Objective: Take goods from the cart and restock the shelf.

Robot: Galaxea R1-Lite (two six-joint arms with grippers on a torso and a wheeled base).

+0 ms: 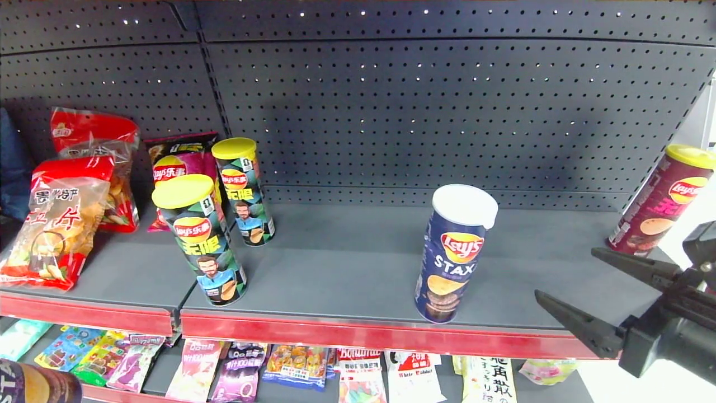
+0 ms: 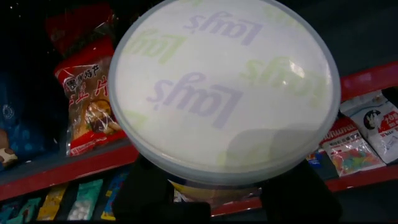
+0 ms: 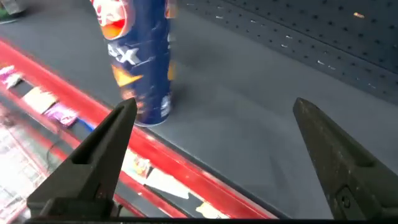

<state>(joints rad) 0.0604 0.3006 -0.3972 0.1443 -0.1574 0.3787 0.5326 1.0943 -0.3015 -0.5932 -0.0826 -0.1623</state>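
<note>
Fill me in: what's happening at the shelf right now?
The right gripper hangs open at the front edge of the shelf. It is just right of the blue can and not touching it. That can stands upright near the red front strip. The left gripper holds another can low on the robot's left, in front of the lower shelves. Its pale lid faces the wrist camera, and it is not yet on the shelf.

You have the blue can upright near the shelf's front edge; your right gripper hangs to its right, apart from it, jaws spread.
</note>
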